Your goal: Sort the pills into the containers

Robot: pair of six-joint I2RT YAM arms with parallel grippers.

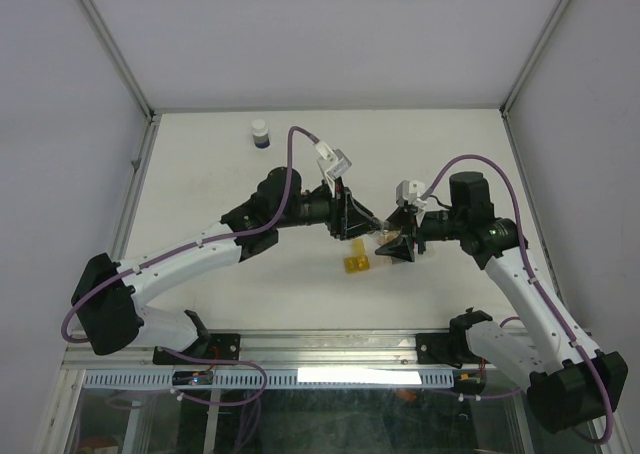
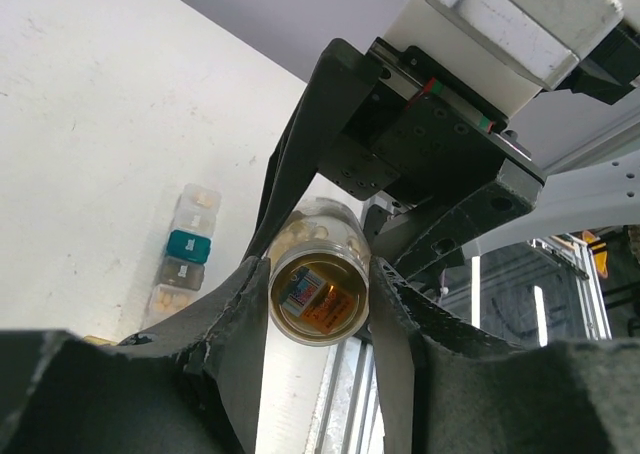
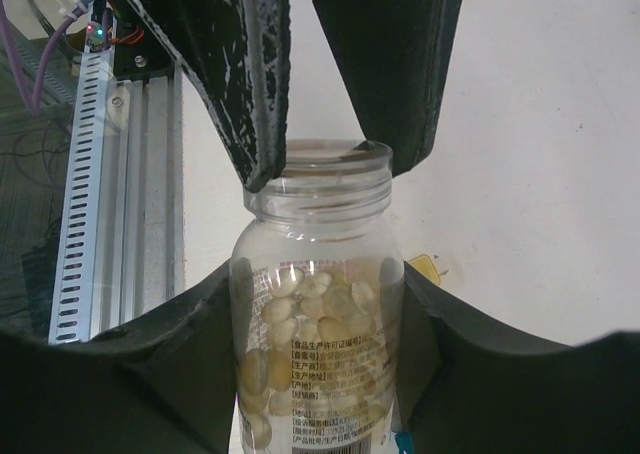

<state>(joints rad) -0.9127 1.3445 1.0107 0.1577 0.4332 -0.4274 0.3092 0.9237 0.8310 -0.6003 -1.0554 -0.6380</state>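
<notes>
Pills (image 3: 305,309) fill the lower part of a clear, capless pill bottle (image 3: 318,224) held between the two arms. The right fingers (image 3: 170,364) are clamped on the pill bottle's body, and the left fingers (image 2: 230,314) press against either side of its open neck. Just beside the pill bottle, toward the arm bases, the containers (image 2: 186,259) lie in a short row on the desk (image 1: 220,174), one teal and an end one yellow. Well beyond the pill bottle, near the far edge, stands a white bottle (image 1: 260,134).
</notes>
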